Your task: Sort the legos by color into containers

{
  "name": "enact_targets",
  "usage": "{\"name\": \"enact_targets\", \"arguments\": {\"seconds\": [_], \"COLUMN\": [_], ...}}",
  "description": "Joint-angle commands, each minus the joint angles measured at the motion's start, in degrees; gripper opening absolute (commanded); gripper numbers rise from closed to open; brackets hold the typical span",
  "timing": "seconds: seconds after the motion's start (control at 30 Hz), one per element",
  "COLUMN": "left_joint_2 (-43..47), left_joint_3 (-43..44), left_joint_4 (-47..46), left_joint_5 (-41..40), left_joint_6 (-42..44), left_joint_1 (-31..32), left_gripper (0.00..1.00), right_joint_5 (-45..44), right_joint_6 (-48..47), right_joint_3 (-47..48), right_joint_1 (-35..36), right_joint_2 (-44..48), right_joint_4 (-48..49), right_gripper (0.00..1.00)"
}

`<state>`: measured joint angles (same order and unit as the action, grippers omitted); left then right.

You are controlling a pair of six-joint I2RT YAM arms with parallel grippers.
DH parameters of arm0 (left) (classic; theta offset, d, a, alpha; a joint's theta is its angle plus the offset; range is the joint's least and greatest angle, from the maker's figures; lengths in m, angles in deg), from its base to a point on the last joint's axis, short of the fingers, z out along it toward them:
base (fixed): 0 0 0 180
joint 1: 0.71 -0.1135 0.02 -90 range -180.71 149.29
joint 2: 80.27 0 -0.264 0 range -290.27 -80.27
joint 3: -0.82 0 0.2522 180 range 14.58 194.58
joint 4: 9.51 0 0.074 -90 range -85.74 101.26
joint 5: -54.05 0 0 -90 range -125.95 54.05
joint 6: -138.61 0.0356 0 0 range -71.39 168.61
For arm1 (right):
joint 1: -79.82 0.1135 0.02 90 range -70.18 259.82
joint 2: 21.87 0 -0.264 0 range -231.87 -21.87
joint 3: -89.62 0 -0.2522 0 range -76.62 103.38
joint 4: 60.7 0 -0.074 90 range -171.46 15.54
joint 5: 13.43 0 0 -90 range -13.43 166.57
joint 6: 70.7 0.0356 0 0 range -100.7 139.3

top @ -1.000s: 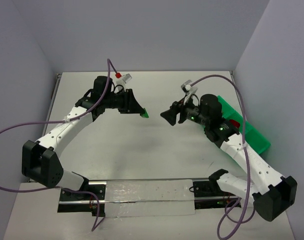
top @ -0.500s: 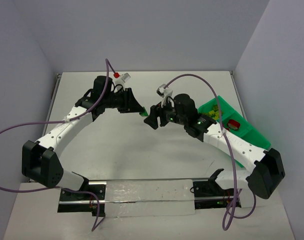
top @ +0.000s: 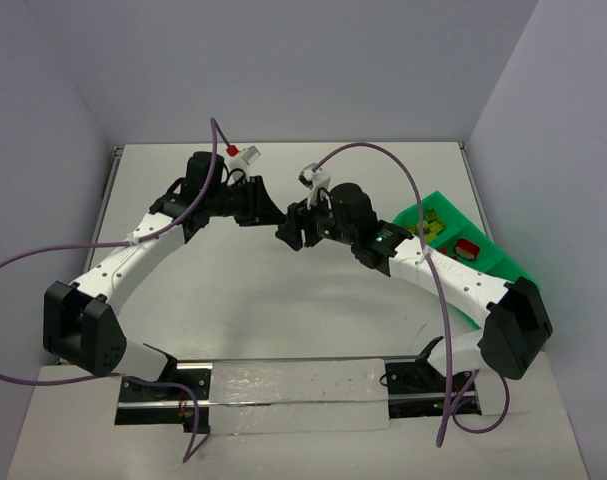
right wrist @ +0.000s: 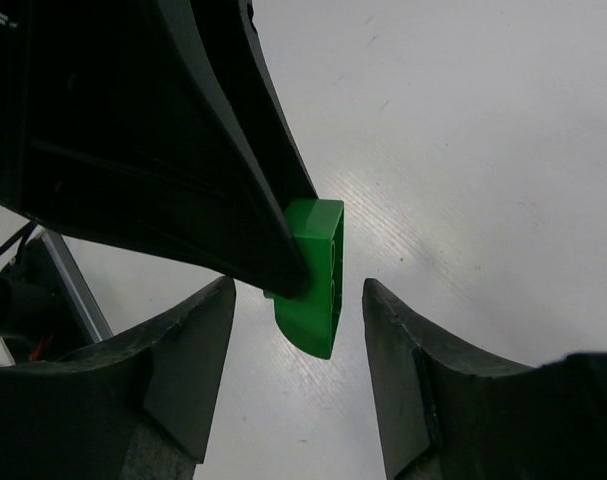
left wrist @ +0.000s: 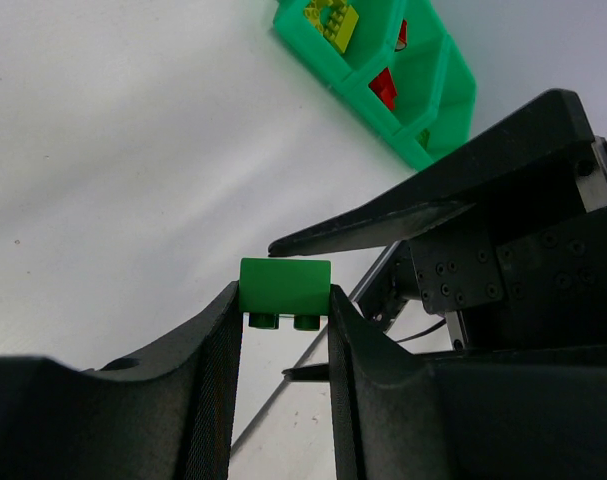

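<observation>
So your left claw (left wrist: 283,298) is clamped tight on one green lego (left wrist: 284,284), a finger on each side and the studs facing back toward the wrist. It's held up in the air over the middle of the bench (top: 233,300), a bit toward the far side, not resting on anything. Your right claw (right wrist: 298,300) is nose to nose with it, jaws apart and straddling that same lego. In the right wrist view there's a sliver of daylight between the brick and the right-hand finger, so no grab from that side. The green tray (left wrist: 445,95) sits over at the right edge of the bench, well apart from both claws. Its far compartment has yellow-green legos (left wrist: 330,20) and the next one has a red lego (left wrist: 383,88).
</observation>
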<state>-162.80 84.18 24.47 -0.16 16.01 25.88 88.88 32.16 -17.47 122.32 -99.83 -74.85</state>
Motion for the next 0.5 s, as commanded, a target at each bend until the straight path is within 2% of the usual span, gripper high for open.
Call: {"name": "enact_targets", "arguments": {"seconds": [0.0,0.1,0.17,0.2,0.23,0.27,0.33,0.4,0.43,0.47], "left_joint_2": [2.3,2.6,2.6,2.6,2.6,2.7,2.6,2.7,2.7,2.6], "left_joint_3": [2.5,2.3,2.2,2.1,2.1,2.2,2.5,2.8,3.1,3.4], "left_joint_4": [-0.2,-0.5,-0.6,-0.7,-0.8,-0.9,-0.7,-0.6,-0.3,0.0], "left_joint_5": [-0.4,-0.2,0.2,0.2,0.2,0.2,-0.2,-1.0,-1.8,-2.7], "left_joint_6": [-0.3,-0.1,-0.2,-0.2,-0.4,-0.4,-0.7,-1.1,-1.2,-1.2], "left_joint_1": [0.2,0.2,0.2,0.2,0.2,0.2,0.2,0.2,0.2,0.1], "left_gripper": [0.0,0.0,0.0,0.0,0.0,0.05,0.24,0.77,0.92,0.99], "right_joint_5": [-1.3,-2.0,-2.7,-3.2,-4.1,-4.2,-5.3,-6.5,-6.9,-7.5], "right_joint_6": [0.7,1.1,1.5,1.8,2.1,2.2,2.1,1.8,1.6,1.5], "right_joint_3": [3.0,2.0,1.2,0.9,0.0,-0.2,-1.4,-2.3,-2.6,-3.1], "right_joint_1": [0.6,0.7,0.7,0.7,0.8,0.8,0.7,0.7,0.7,0.7], "right_joint_2": [-0.7,-0.4,0.4,0.4,1.0,1.4,2.6,3.7,4.1,4.6], "right_joint_4": [3.9,4.3,4.9,5.0,5.2,5.3,5.3,4.5,4.0,3.3], "right_gripper": [0.47,0.31,0.07,0.01,0.0,0.0,0.0,0.0,0.0,0.0]}}
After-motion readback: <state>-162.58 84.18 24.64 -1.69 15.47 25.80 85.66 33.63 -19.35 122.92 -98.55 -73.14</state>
